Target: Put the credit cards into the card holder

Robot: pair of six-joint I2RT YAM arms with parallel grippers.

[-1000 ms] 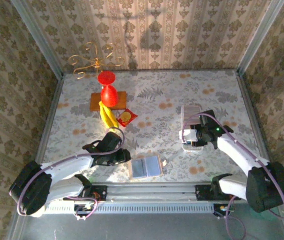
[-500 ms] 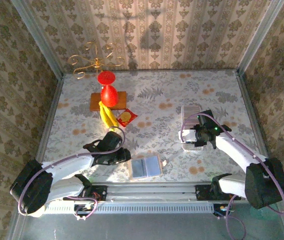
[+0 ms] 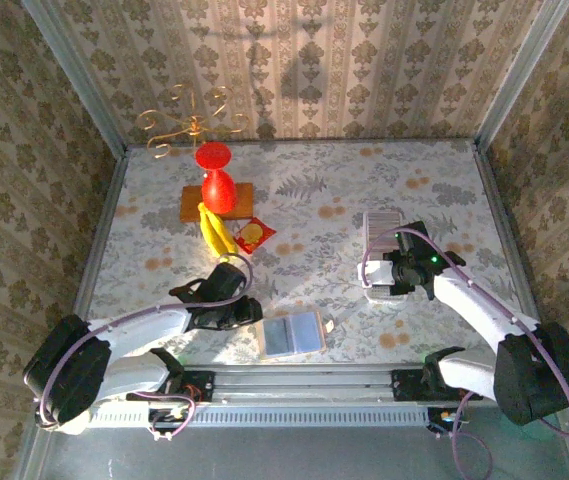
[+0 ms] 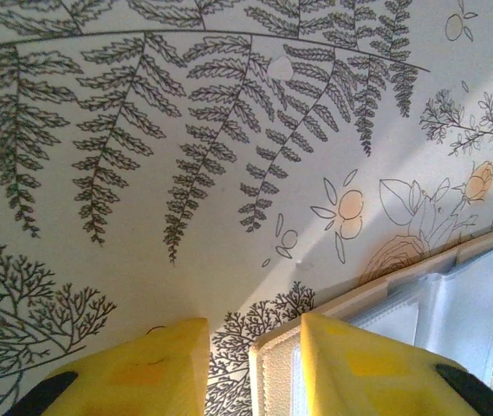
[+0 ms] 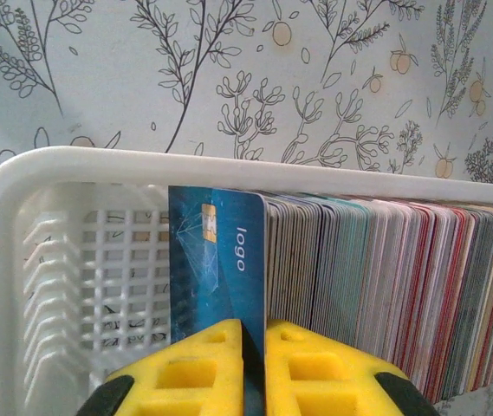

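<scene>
Over the tray [image 5: 99, 160], right tool [image 5: 252, 347] pinching a blue card [image 5: 216, 260], left tool [image 4: 250, 347] low, parted, at card holder [image 4: 454, 295].

My top camera looks down from above and behind my bases over the whole table [image 3: 364, 180]. My left wrist camera peers close past its fingers [image 4: 155, 368] at the near card holder [image 4: 454, 295]. My right wrist camera faces the blue credit card [image 5: 216, 260] in the right-hand tray [image 5: 99, 165]; holder and tray show from above too

The left tool [image 3: 255, 313] has edged slightly rightward, closer to the card holder [image 3: 292, 334].
</scene>
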